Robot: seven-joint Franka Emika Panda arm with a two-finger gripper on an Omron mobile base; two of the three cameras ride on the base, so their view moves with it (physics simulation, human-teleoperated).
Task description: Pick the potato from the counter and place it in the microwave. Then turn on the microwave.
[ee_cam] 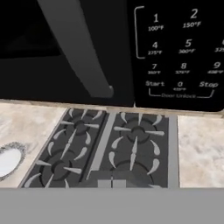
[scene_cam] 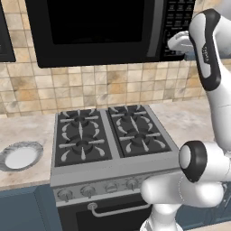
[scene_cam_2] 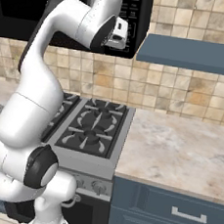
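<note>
The hand (scene_cam: 177, 43) is raised before the keypad of the microwave (scene_cam: 97, 27), its fingers pressed together with nothing seen between them. The microwave door is seen shut above the stove (scene_cam: 110, 133). A pale plate (scene_cam: 19, 156) is seen on the counter (scene_cam_2: 178, 151) left of the stove. The potato cannot be made out.

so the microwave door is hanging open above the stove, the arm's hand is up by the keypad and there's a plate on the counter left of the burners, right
Not quite: the microwave door is closed, its dark glass flush with the front in the left base view and its handle lying across it in the hand view. The rest holds: the gripper is up at the keypad, and the plate sits on the counter left of the stove.
</note>
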